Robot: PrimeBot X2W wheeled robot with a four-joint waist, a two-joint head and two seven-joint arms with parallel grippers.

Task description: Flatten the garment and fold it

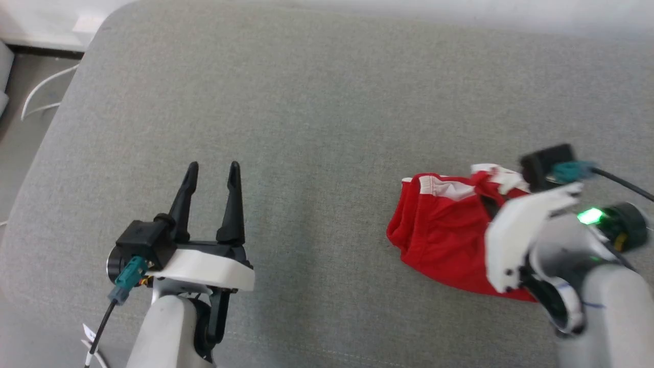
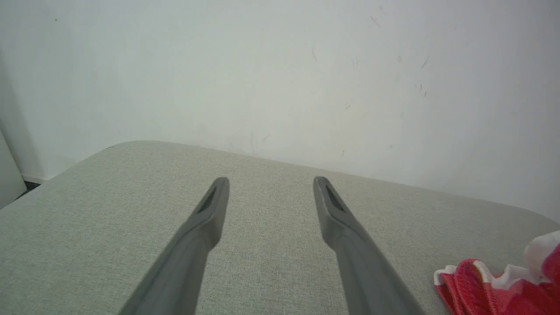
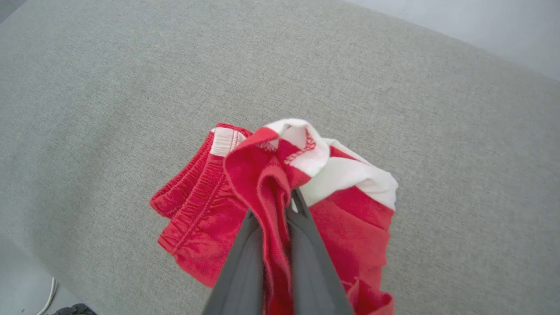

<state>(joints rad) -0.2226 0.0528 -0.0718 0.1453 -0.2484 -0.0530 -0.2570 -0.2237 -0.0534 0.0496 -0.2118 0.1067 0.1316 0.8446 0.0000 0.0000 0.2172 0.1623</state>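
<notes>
The red shorts [image 1: 439, 235] lie bunched on the grey cushion at the right, with white trim showing along their top edge. Over them sits my right gripper [image 3: 275, 205], shut on a raised fold of the red shorts [image 3: 197, 205]; cloth runs between its dark fingers [image 3: 240, 262]. The "BULLS 23" print is hidden. Far to the left, my left gripper [image 1: 212, 171] stands open and empty above bare cushion. In the left wrist view its fingers [image 2: 205, 218] are spread, and a corner of the shorts [image 2: 503, 284] shows at the lower right.
The grey upholstered surface [image 1: 306, 102] stretches wide between and beyond both arms. Its rounded left edge drops to the floor, where a white cable [image 1: 43, 94] lies. A pale wall [image 2: 280, 65] rises behind the far edge.
</notes>
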